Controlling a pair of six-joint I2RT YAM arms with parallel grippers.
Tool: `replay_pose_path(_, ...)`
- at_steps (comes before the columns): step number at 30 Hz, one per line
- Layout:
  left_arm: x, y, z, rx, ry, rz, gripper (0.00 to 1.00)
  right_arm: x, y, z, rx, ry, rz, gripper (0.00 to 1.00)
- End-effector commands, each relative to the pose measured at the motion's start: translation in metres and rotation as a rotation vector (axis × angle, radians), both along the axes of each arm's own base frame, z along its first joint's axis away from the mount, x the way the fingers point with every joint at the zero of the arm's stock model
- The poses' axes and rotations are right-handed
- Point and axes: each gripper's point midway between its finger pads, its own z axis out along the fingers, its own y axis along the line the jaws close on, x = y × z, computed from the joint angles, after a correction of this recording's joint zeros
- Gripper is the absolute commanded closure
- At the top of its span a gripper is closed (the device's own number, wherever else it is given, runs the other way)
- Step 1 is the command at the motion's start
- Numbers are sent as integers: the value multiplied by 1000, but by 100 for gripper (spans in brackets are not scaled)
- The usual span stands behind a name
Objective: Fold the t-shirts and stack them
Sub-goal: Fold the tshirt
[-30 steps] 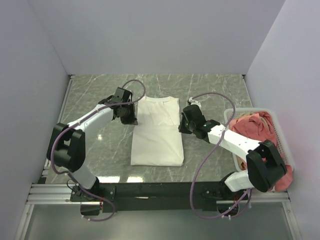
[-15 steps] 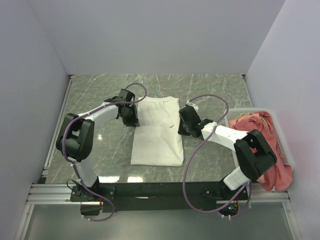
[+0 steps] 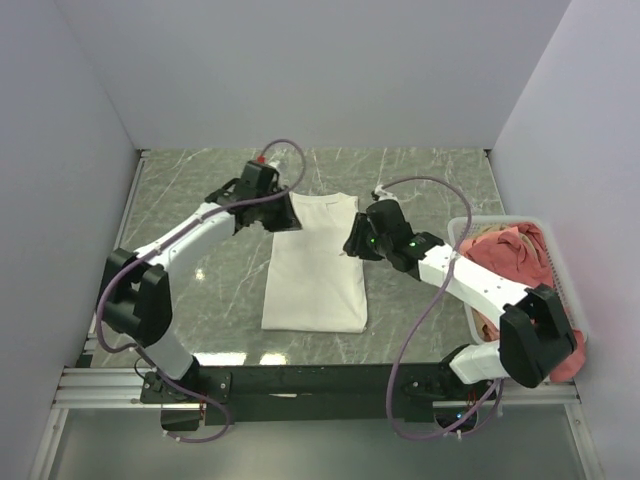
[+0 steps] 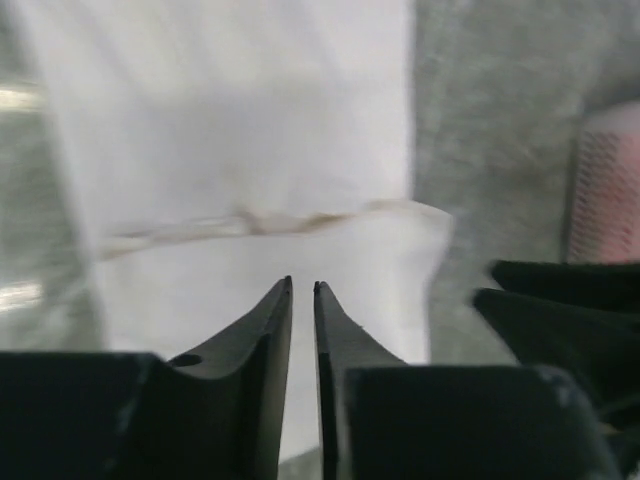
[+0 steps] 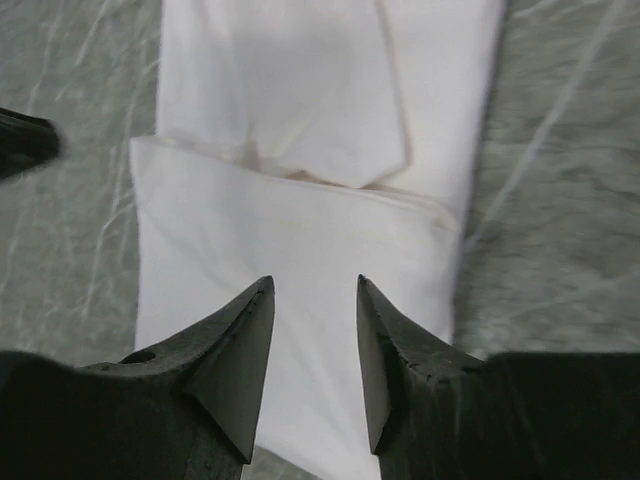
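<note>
Shows white basket (image 3: 458,236) holding salmon-pink t-shirts (image 3: 512,256); shows folded white t-shirt (image 3: 315,275) on table (image 3: 200,270) between left pincer (image 4: 302,288), narrow and empty, and right pincer (image 5: 315,285), wide and empty.

free: bare marble table (image 3: 200,290) left of folded shirt (image 3: 315,285) | blocked: basket (image 3: 500,219) at right, walls (image 3: 330,70) behind

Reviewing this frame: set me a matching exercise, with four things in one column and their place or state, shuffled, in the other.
Things:
1. white t-shirt
2. salmon-pink shirt
3. left gripper
4. right gripper

Places or states:
A. jaws well apart, nothing between them
B. lying folded flat on the table
C. heaped in the basket
D. jaws only a thin slit apart, nothing between them

Pairs: 1-B, 2-C, 3-D, 4-A
</note>
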Motion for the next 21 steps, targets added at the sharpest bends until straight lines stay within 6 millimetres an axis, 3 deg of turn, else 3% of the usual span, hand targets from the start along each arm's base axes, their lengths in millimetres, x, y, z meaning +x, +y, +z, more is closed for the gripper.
replay_pose_path(1,-21,-54,-6,-158,69,-132,83,-6,37,-5,103,58,118,55)
replay_pose_path(2,-23,-67,-4,-223,80,-161,85,-8,37,-13,104,73,117,55)
replay_pose_path(4,-28,-77,-18,-237,110,-175,87,-9,39,-28,114,101,112,56)
replay_pose_path(9,-25,-90,-54,-260,165,-184,89,-6,35,-57,93,147,87,57)
replay_pose_path(15,-31,-76,-105,-175,235,-135,92,-4,11,-86,75,211,23,59)
replay_pose_path(21,-38,-65,-133,-117,295,-93,94,-9,-3,-101,67,251,-5,60)
